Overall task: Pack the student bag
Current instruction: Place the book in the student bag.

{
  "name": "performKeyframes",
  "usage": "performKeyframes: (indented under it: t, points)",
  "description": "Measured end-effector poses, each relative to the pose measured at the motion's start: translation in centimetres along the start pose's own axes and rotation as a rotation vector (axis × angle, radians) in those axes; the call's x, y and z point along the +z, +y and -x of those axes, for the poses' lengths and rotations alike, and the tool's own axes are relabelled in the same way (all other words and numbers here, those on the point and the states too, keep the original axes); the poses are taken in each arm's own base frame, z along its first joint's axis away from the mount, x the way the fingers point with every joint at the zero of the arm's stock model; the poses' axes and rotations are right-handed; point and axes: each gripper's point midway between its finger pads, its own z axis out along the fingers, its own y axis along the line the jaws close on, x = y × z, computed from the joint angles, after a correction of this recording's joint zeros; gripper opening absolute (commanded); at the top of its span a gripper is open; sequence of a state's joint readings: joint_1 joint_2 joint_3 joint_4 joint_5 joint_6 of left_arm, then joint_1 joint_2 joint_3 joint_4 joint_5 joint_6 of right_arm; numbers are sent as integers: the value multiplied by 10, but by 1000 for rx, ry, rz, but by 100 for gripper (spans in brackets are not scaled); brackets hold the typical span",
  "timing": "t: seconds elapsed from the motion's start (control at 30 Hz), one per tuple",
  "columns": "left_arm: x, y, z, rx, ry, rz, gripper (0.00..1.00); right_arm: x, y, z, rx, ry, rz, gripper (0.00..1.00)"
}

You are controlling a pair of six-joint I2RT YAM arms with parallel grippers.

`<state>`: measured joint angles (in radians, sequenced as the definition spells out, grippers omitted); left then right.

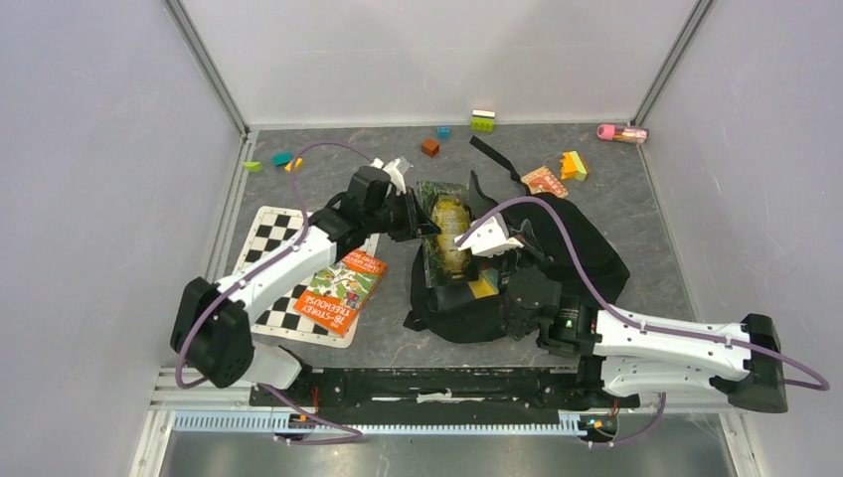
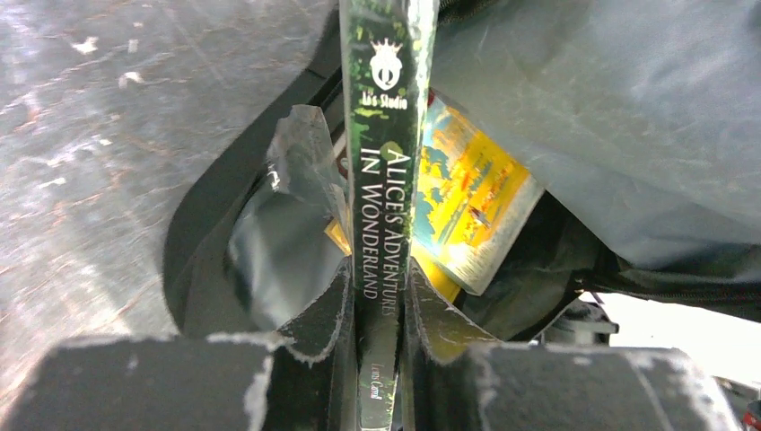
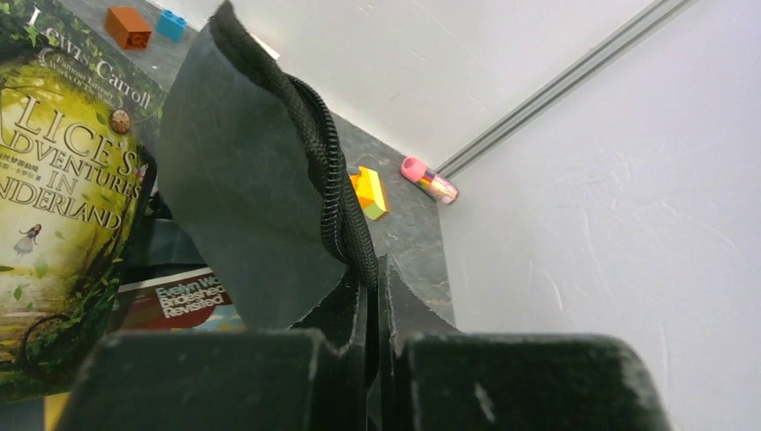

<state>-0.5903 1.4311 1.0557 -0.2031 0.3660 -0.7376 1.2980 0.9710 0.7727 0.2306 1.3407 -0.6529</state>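
Insertion in hand: left end effector (image 2: 378, 280) clamps the Alice book (image 2: 388, 162), right end effector (image 3: 372, 280) pinched shut on student bag (image 1: 606, 260) rim; next, lower book inside.

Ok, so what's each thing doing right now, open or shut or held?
student bag: open, one edge pinched and lifted.
Alice book: gripped at its spine, at the bag's mouth.
left pincer: shut on the Alice book.
right pincer: shut on the bag's zipper edge.
orange book: closed, lying flat outside the bag.
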Motion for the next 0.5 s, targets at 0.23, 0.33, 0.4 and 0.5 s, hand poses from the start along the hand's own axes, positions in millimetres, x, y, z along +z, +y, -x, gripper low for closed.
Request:
performKeyframes:
  t: [0.23, 0.33, 0.4, 0.5]
  points:
    - [-41, 1, 17, 10, -134, 103, 2, 7, 30, 7, 78, -7, 38, 0]
    - [-63, -11, 26, -1, -216, 76, 2, 16, 43, 17, 118, -11, 60, 0]
    - [-75, -17, 25, -36, -259, 39, 2, 23, 51, 24, 153, -13, 73, 0]
    - [-80, -15, 16, -111, -285, -5, 2, 29, 60, 32, 212, -20, 89, 0]
